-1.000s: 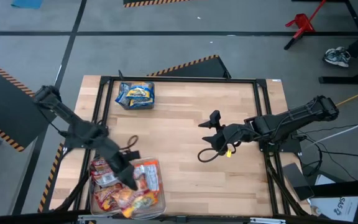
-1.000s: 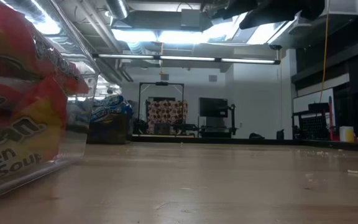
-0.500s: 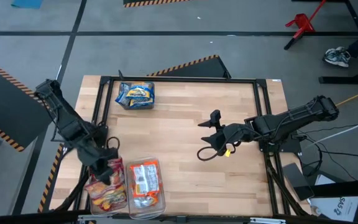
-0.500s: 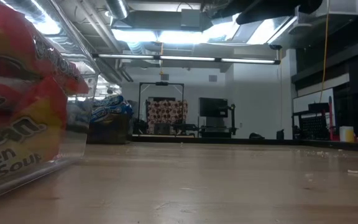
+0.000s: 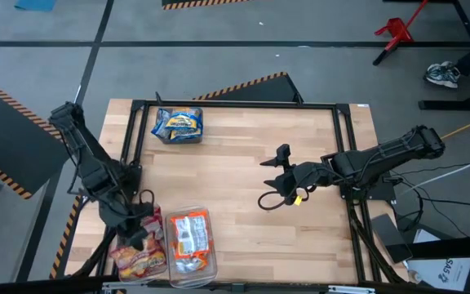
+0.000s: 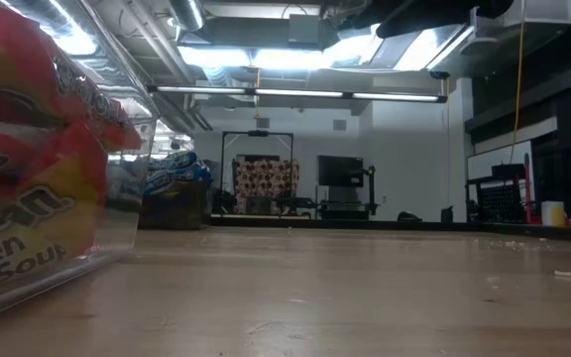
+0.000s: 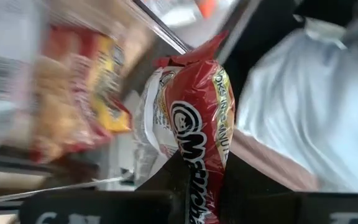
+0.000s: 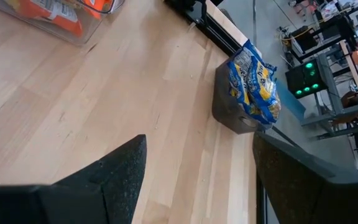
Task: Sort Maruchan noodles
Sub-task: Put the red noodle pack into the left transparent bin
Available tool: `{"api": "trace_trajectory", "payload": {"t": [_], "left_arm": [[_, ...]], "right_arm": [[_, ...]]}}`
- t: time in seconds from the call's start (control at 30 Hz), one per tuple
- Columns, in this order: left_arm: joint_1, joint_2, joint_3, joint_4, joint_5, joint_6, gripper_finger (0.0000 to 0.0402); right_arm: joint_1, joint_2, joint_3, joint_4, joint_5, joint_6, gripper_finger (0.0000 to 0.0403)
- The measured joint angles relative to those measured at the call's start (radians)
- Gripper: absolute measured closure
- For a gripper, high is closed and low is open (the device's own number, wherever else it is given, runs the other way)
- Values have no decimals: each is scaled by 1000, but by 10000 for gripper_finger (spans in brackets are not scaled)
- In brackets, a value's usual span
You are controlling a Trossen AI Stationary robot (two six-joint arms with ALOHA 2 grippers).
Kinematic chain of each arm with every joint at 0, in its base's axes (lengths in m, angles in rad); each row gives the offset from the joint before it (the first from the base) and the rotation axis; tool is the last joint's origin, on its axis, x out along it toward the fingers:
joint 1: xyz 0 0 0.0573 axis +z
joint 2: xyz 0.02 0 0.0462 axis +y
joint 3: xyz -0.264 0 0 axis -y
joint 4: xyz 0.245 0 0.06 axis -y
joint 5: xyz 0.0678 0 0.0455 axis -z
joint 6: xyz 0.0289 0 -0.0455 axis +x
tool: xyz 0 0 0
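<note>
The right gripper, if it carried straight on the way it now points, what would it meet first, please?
Most likely nothing soon. The right gripper, open, points left across bare table. In its wrist view the bin of blue-and-yellow packets sits to one side of that line, so it would probably pass it, though depth is unclear.

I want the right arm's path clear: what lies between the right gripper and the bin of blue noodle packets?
Nothing: the high view shows only bare wooden table between the right gripper and the blue packets.
</note>
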Motion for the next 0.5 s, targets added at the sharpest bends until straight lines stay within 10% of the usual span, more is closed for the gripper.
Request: {"api": "trace_trajectory", "payload": {"t": [0.5], "left_arm": [[-3, -1, -266, 321, 114, 40, 363]], "right_arm": [[0, 0, 1, 1, 0, 3, 127]]}}
